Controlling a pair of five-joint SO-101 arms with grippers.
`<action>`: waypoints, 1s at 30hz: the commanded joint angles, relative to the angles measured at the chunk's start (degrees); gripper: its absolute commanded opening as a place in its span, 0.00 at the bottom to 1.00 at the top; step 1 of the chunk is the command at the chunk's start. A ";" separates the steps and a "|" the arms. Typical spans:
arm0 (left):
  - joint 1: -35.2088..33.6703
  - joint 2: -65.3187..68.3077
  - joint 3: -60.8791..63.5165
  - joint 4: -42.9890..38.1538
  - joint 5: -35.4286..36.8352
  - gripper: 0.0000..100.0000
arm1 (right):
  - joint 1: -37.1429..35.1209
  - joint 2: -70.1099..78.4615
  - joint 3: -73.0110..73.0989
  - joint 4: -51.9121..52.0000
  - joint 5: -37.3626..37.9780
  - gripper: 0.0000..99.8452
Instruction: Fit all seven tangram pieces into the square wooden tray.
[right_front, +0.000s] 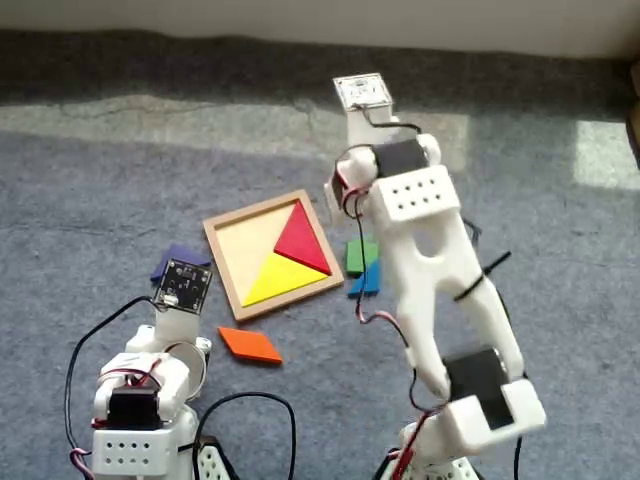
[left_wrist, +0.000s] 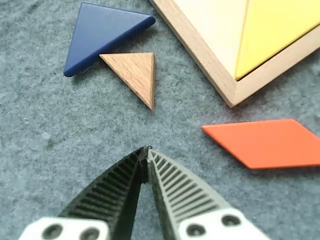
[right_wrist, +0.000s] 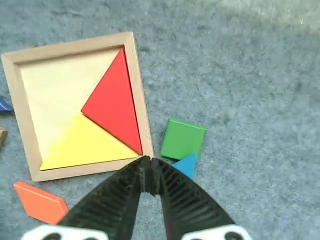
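The square wooden tray (right_front: 222, 262) lies mid-carpet with a red triangle (right_front: 300, 238) and a yellow triangle (right_front: 280, 278) seated in it. A green square (right_wrist: 183, 138) and a light blue triangle (right_wrist: 186, 164) lie just outside the tray's rim (right_wrist: 135, 90). My right gripper (right_wrist: 150, 160) hangs shut and empty above that rim, near the blue triangle. My left gripper (left_wrist: 146, 150) is shut on nothing, over bare carpet. Ahead of it are a small wooden triangle (left_wrist: 134, 72), a dark blue triangle (left_wrist: 102, 32) and an orange parallelogram (left_wrist: 267, 142).
Grey carpet surrounds the tray. The right arm (right_front: 440, 270) stretches over the carpet beside the green square (right_front: 360, 255). The left arm's base (right_front: 135, 410) sits at the near edge, with black cables looping beside it. The orange parallelogram (right_front: 250, 345) lies between the tray and that base.
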 joint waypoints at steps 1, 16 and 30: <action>-0.57 -0.22 1.10 0.26 -0.26 0.00 | 0.92 -12.97 14.46 -10.15 -0.53 0.01; -0.40 -0.40 1.10 0.44 -0.26 0.00 | 0.57 4.62 15.34 -15.52 -0.97 0.32; -0.57 -0.40 1.10 0.44 -0.26 0.00 | 0.13 17.10 5.93 -15.60 -0.97 0.32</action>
